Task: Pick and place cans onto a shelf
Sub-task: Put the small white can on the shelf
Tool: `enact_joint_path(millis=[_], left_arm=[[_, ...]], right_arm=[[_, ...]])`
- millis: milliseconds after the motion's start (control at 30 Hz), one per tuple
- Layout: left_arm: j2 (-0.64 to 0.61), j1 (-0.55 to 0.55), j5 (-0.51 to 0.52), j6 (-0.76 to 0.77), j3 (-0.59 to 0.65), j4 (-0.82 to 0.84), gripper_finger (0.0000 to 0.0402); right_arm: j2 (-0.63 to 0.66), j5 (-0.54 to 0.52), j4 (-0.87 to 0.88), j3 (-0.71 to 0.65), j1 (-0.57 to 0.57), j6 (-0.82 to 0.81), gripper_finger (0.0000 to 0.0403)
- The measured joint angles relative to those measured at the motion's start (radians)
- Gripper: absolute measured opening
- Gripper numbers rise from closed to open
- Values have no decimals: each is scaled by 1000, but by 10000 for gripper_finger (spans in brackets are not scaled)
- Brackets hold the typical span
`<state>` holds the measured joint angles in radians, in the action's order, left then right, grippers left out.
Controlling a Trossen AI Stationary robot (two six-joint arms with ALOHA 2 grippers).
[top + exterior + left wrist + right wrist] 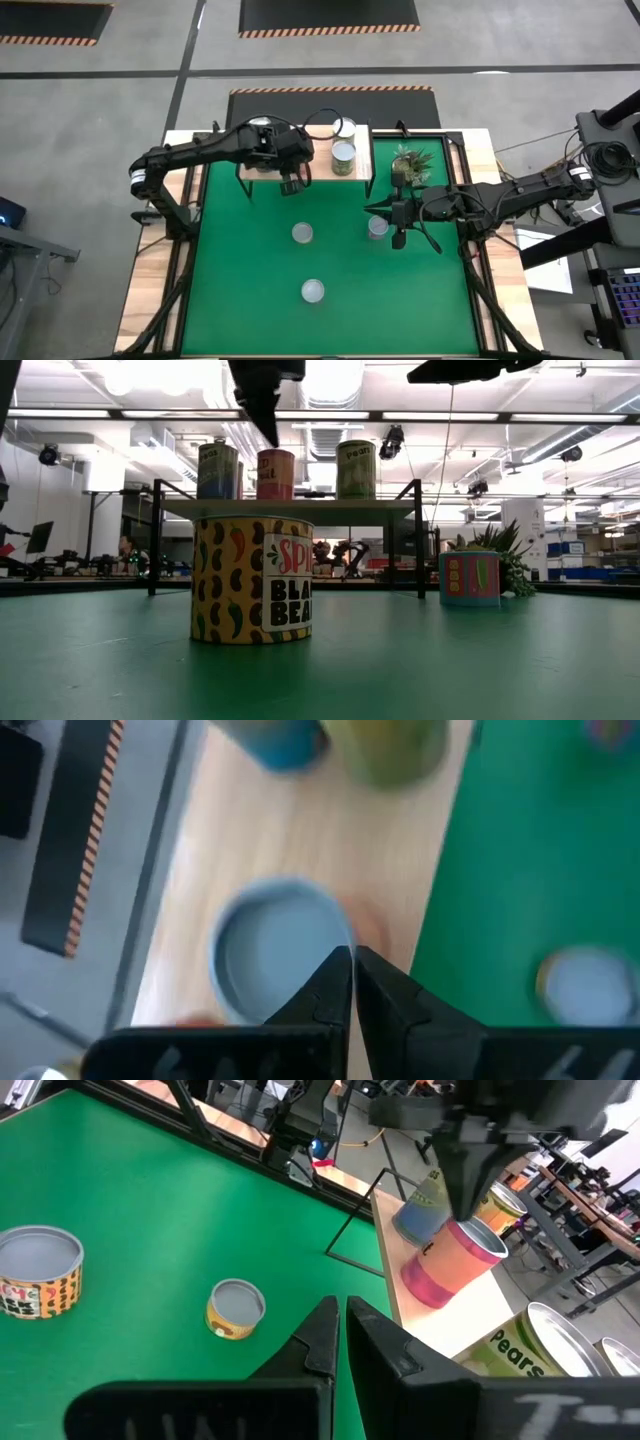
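The left gripper [291, 186], fingers pressed together and empty, hangs just above a pink-and-orange silver-topped tin can [452, 1264] on the low light-wood shelf [361, 172]. The right gripper's [398, 238] fingers are pressed together too, high above the green worktop [250, 280].

The cans [252, 580] look like tin with dull silvery metal tops and glossy printed paper labels. The shelf [290, 510] is pale smooth wood on thin black metal legs, and the table [250, 300] wears a matt green mat edged in light wood.

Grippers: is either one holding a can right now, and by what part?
Nothing is held. The left gripper is shut, empty, above the light-wood shelf; the right gripper is shut, empty.
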<state>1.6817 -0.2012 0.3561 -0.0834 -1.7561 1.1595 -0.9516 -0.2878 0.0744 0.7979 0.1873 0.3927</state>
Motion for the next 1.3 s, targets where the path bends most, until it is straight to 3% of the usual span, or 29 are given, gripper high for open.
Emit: enact_joint_path(millis=[200, 467, 967, 1300], left_arm=[[-8, 0, 0, 71, -5, -98, 0], [-9, -11, 134, -10, -27, 47, 0], [28, -16, 20, 45, 4, 18, 0], [34, -16, 17, 79, 4, -54, 0]], right_arm=[[0, 0, 0, 0, 0, 0, 13], [0, 0, 1, 0, 0, 0, 13], [0, 0, 2, 0, 0, 0, 13], [0, 0, 3, 0, 0, 0, 13]])
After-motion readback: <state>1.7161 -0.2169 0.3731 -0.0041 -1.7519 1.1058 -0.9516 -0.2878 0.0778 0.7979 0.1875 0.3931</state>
